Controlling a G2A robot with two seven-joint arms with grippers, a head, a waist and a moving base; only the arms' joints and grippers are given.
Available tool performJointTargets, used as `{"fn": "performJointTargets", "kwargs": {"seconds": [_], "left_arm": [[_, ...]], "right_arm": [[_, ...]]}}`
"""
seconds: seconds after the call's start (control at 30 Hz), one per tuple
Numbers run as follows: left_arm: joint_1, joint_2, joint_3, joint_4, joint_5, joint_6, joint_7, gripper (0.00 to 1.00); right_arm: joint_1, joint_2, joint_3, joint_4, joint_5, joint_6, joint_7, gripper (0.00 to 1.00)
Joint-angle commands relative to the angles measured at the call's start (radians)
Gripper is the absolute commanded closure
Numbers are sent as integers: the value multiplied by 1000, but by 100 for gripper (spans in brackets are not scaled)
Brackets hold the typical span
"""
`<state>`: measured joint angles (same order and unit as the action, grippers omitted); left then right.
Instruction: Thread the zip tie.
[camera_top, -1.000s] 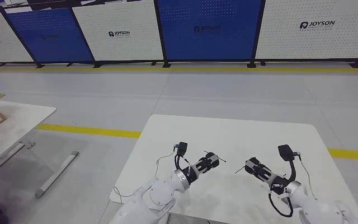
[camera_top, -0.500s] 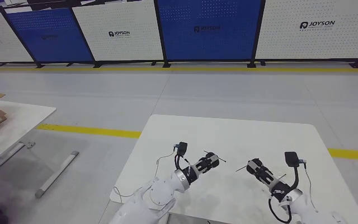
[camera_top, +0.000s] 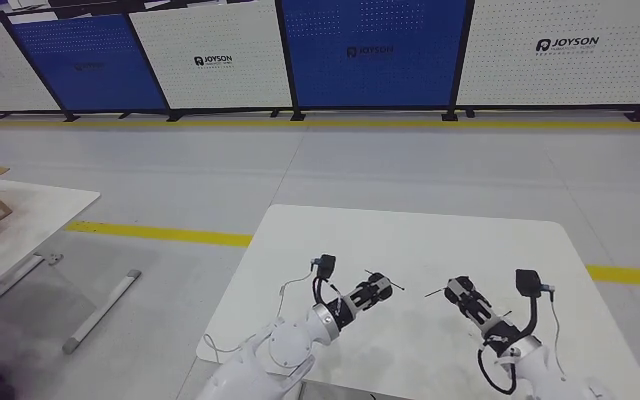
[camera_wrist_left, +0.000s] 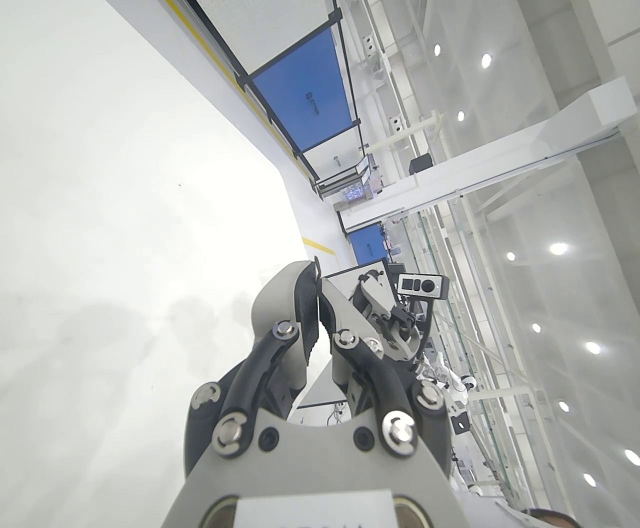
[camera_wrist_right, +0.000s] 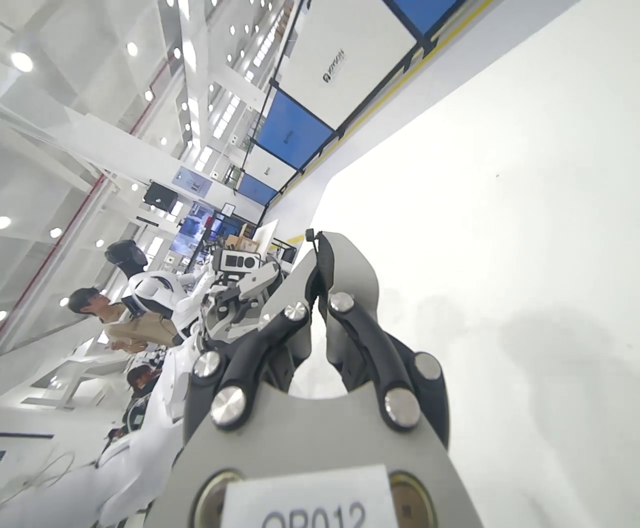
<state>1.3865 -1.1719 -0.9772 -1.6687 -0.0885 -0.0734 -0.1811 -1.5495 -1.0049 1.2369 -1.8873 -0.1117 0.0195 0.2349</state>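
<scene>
Over the white table (camera_top: 420, 235) my two grippers face each other with a gap between them. My left gripper (camera_top: 383, 284) (camera_wrist_left: 318, 274) is shut on a thin black zip tie (camera_top: 390, 282); a short black tip (camera_wrist_left: 316, 261) pokes out past its pads. My right gripper (camera_top: 453, 289) (camera_wrist_right: 317, 246) is shut too, with a small black zip tie end (camera_wrist_right: 309, 234) at its fingertips and a thin black strand (camera_top: 434, 294) pointing toward the left gripper. I cannot tell whether both ends belong to one tie.
The table's bare top stretches beyond both grippers to its far edge (camera_top: 410, 211). Grey floor with a yellow line (camera_top: 160, 234) lies around it, and another table's corner (camera_top: 50, 200) sits far left.
My right arm has turned its gripper a little, leaving the gap to the left gripper about the same. The left arm has stayed still.
</scene>
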Motion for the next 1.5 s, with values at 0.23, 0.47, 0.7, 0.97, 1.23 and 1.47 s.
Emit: {"fn": "performJointTargets", "kwargs": {"seconds": [0.23,0.47,0.7,0.97,1.23,1.47], "left_arm": [[-8,-9,26,4,3,3,15,100],[-8,-9,26,4,3,3,15,100],[-8,-9,26,4,3,3,15,100],[-8,-9,26,4,3,3,15,100],[-8,-9,26,4,3,3,15,100],[-8,-9,26,4,3,3,15,100]], "right_arm": [[72,-29,-93,65,-17,10,-46,100],[72,-29,-93,65,-17,10,-46,100],[72,-29,-93,65,-17,10,-46,100],[63,-30,-83,77,-9,-23,-34,100],[25,-30,-53,96,-44,-147,-40,100],[21,-31,-53,94,-51,-143,-45,100]]}}
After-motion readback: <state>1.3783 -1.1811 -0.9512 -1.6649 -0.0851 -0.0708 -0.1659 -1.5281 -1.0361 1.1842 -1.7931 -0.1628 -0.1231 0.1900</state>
